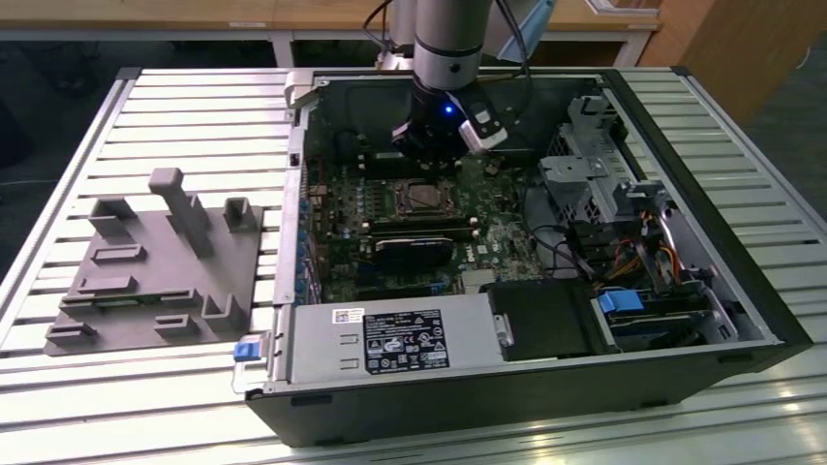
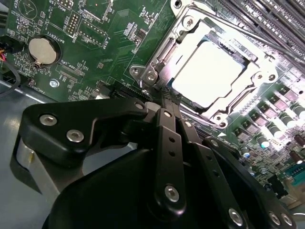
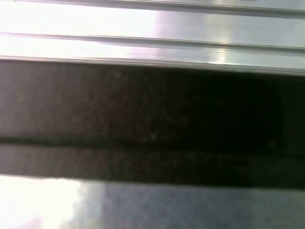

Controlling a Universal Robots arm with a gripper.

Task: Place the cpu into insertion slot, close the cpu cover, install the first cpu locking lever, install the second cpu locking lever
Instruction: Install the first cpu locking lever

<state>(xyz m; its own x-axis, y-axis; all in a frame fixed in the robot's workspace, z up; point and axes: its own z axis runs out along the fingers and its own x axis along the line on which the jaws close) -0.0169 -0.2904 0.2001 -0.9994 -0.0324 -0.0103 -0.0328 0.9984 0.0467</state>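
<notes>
Print on the green circuit board (image 2: 95, 28) around the socket is too small for you to read with confidence, and the white-and-black label (image 1: 401, 341) on the power supply is likewise illegible in the exterior view.

You have the cpu (image 2: 207, 71) seated in the insertion slot (image 2: 157, 71), its pale face glaring under the light. The cpu cover (image 2: 264, 76) lies down around it, framing the chip through its window. Whether either locking lever is latched, you cannot tell.

Your hand (image 2: 167, 98) sits just beside the socket's near edge in the second wrist view, its black fingers (image 2: 164, 107) drawn together at the tips with nothing between them. In the exterior view the hand (image 1: 433, 145) hangs inside the open computer case (image 1: 723, 291), just behind the socket (image 1: 421, 197).

Room is tight: the case wall stands close behind the arm, memory slots (image 2: 267, 19) run along the socket's far side, and a coin battery (image 2: 41, 49) sits well apart. On the slatted worktop (image 1: 116, 387), a grey fixture (image 1: 162, 266) stands clear of the case on the exterior view's left.
</notes>
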